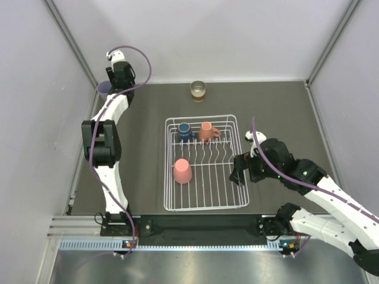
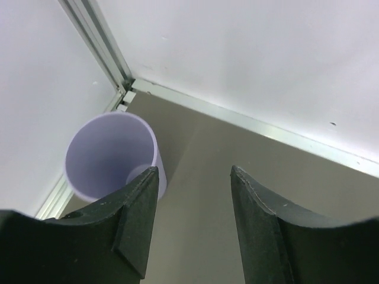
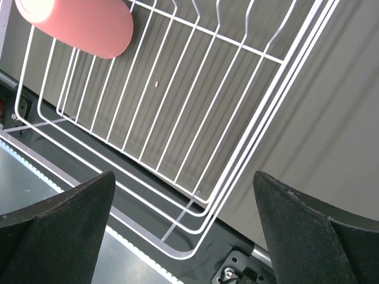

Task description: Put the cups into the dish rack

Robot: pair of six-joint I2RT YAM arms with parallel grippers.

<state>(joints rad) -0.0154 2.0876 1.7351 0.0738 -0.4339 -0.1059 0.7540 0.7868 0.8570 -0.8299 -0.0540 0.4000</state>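
Observation:
A lavender tumbler [image 2: 109, 154] stands upright in the far left corner of the table [image 1: 105, 90]. My left gripper [image 2: 194, 171] hangs over it [image 1: 120, 76], open. Its left finger [image 2: 139, 207] overlaps the tumbler's right wall, and only bare table shows between the fingers. The white wire dish rack [image 1: 237, 204] holds a dark blue mug [image 1: 185, 131], an orange handled mug [image 1: 207, 131] and a pink tumbler [image 1: 182, 171] standing upside down. A shiny brownish cup [image 1: 198, 90] stands at the back wall. My right gripper [image 3: 183, 177] is wide open above the rack's near right corner [image 3: 266, 127], holding nothing [image 1: 238, 173].
White walls close the table on three sides, and a metal frame rail [image 2: 95, 41] runs down the corner beside the lavender tumbler. A black and metal rail [image 1: 195, 228] carrying the arm bases lies along the near edge.

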